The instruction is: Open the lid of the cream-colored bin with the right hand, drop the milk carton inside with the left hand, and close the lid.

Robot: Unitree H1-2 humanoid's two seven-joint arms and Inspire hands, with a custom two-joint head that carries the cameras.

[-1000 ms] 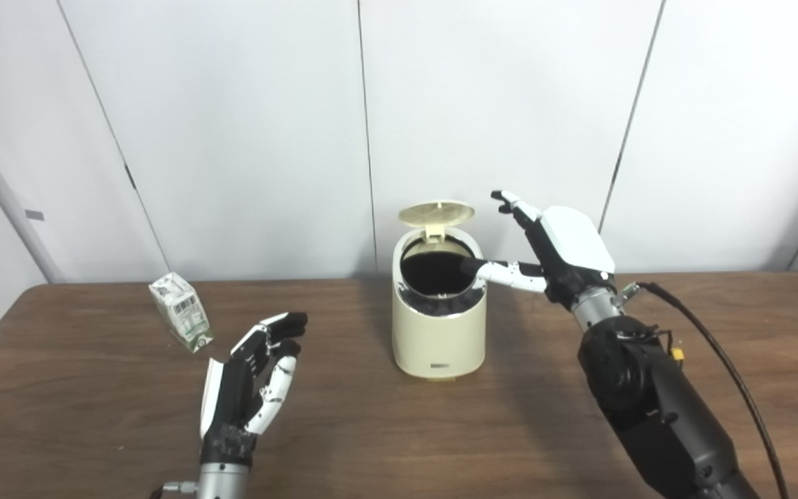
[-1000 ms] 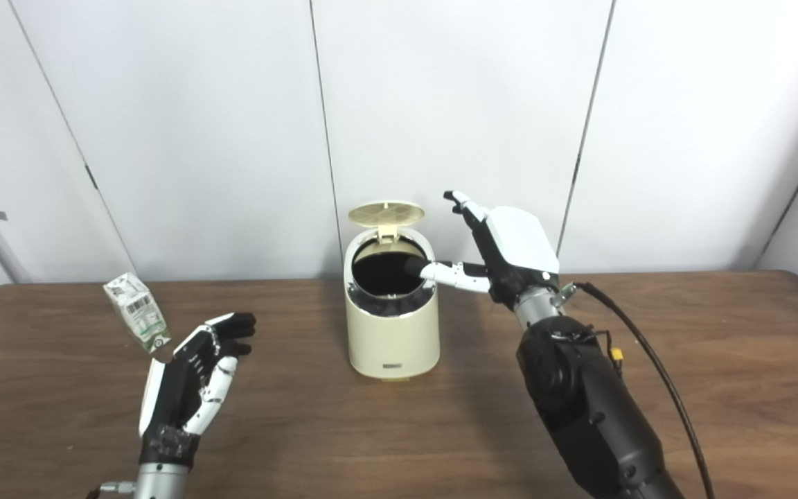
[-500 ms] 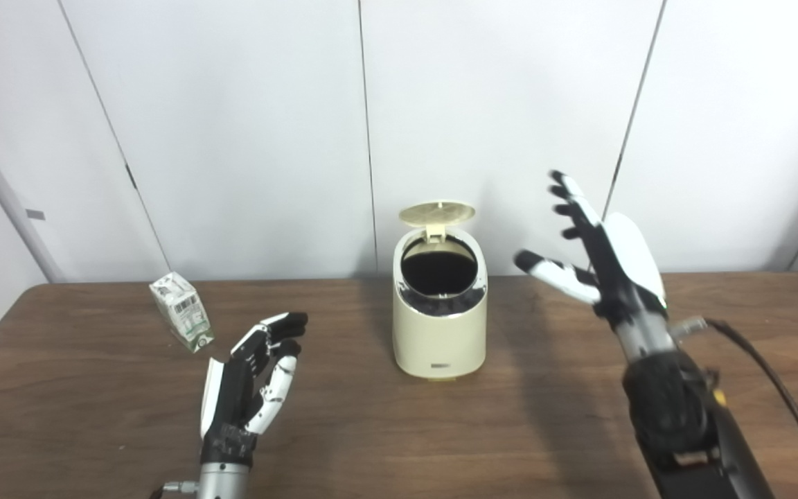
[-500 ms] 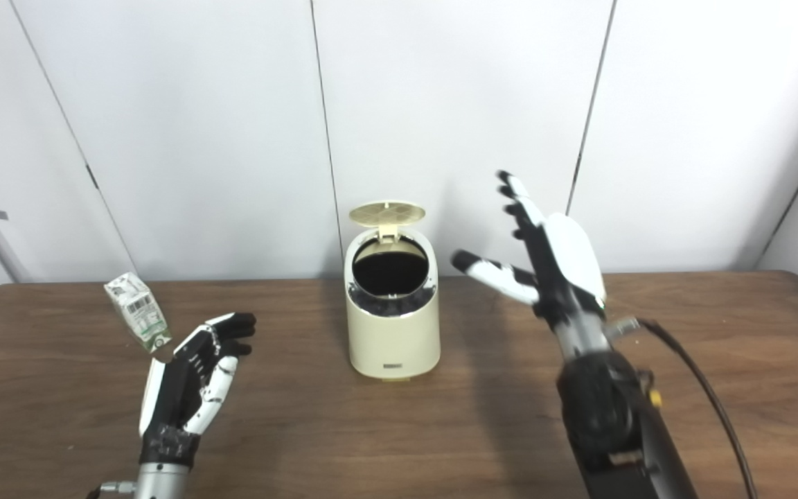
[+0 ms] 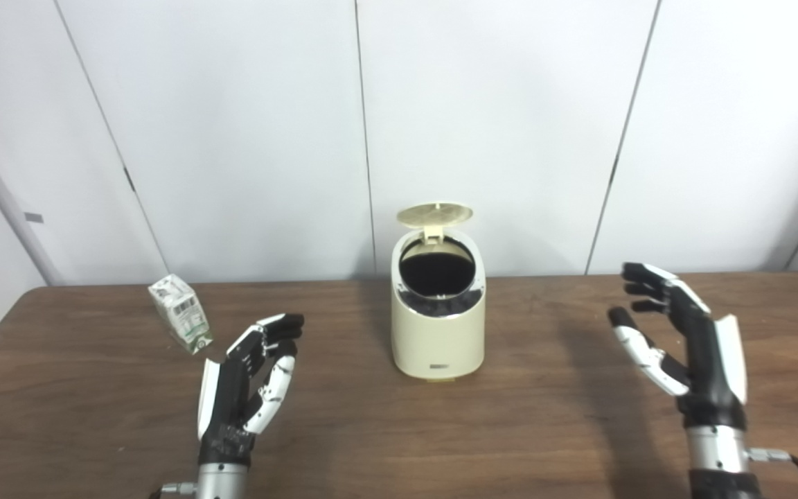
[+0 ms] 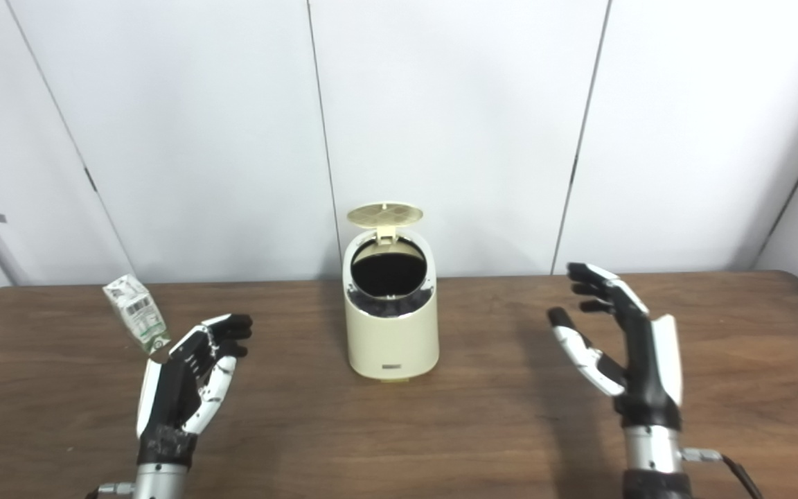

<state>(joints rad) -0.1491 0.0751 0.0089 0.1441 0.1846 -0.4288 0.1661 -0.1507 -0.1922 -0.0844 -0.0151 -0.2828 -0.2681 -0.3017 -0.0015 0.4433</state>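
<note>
One step done: we see the lid up; both hands empty, fingers spread; milk carton untouched on the table.

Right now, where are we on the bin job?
Done: lid stands open on the cream-colored bin. In hand: nothing; left hand and right hand are both open, clear of everything. Left: milk carton sits on the table; grab, drop, close.

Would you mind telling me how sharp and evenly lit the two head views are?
Left eye view: soft overall, the print on the small white milk carton unreadable; faint shadows on the brown wooden table. Right eye view: equally soft, the cream-coloured bin has a black, featureless interior.
</note>
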